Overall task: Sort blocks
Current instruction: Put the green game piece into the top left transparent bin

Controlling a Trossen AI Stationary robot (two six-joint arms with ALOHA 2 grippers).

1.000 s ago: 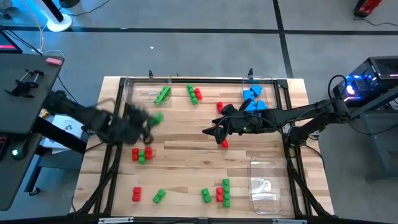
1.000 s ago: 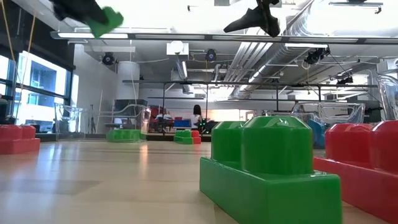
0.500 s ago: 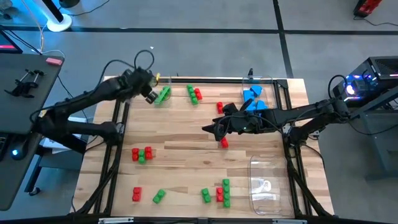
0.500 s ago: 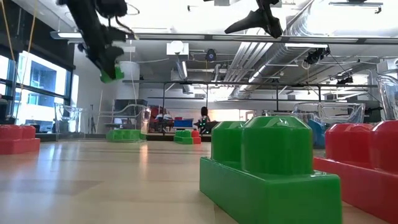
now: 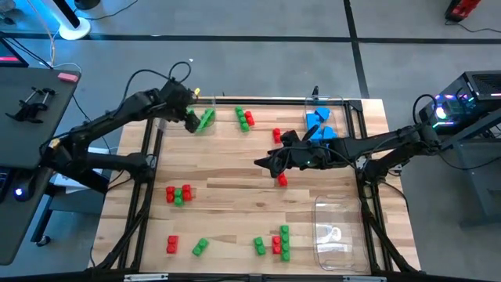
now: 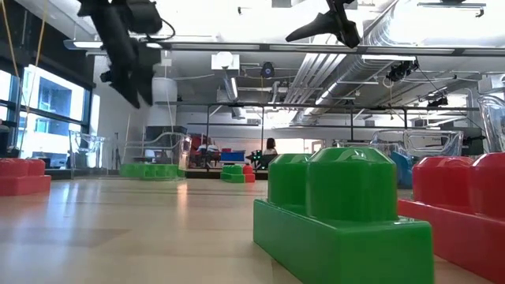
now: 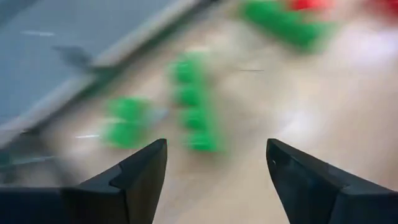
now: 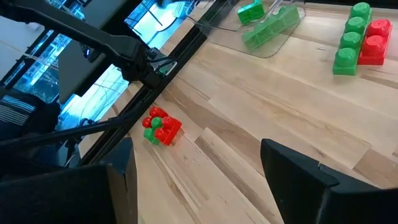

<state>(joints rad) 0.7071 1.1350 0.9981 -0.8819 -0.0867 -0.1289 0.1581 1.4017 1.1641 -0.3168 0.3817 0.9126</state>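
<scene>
Green blocks [image 5: 205,118] lie in the clear tray [image 5: 182,110] at the desk's [image 5: 227,200] eleven o'clock corner; the left gripper [image 5: 190,119] hovers there, jaws wide and empty (a second ago they carried one). The right gripper [image 5: 270,164], jaws wide, waits mid-desk beside a red block [image 5: 282,181]. Risk: withdrawing carelessly could nudge the tray.

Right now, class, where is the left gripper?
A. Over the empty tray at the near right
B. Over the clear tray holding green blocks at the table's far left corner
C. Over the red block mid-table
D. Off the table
B: in the high view the left gripper hangs open over the clear tray beside the green blocks lying in it.
</scene>
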